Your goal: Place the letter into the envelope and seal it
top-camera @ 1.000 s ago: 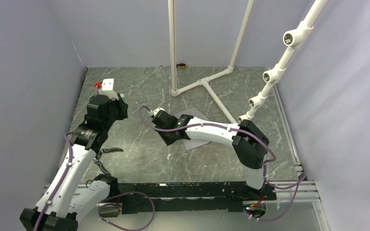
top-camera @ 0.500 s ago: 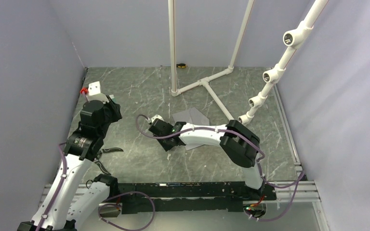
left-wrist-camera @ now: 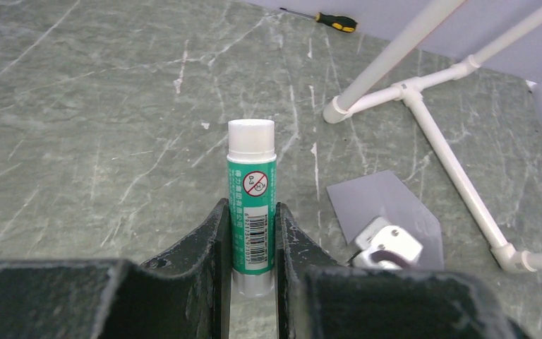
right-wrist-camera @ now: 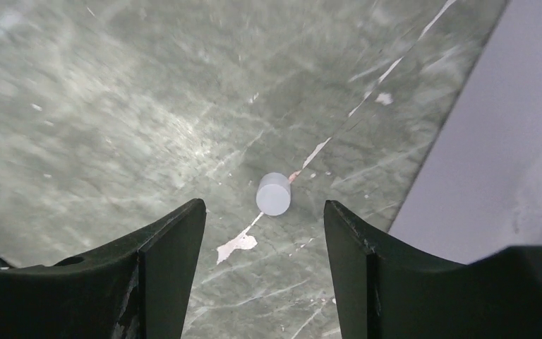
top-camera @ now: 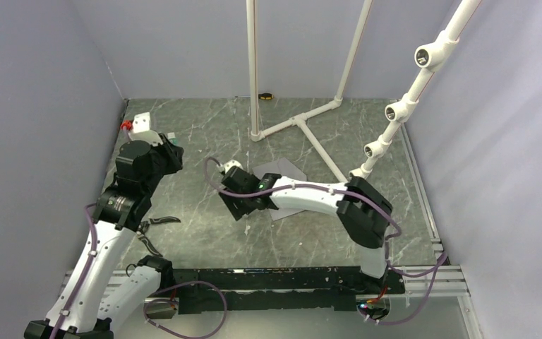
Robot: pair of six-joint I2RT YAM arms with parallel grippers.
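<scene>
Left tool (left-wrist-camera: 253,282) is clamped on a green glue stick (left-wrist-camera: 251,205). Right tool (right-wrist-camera: 265,233) stands wide open, holding nothing, over a small white cap (right-wrist-camera: 274,193) on the bench (right-wrist-camera: 113,106). The grey envelope (right-wrist-camera: 480,141) lies just to its right, contents indiscernible.

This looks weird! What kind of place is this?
Probably a robot test booth: plain grey walls, a white pipe frame, a left arm and right arm bolted to one rail.

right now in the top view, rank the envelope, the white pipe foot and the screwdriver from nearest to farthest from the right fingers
1. envelope, just right of the right fingers
2. white pipe foot, farther back, mid-table
3. screwdriver, by the back wall
</scene>
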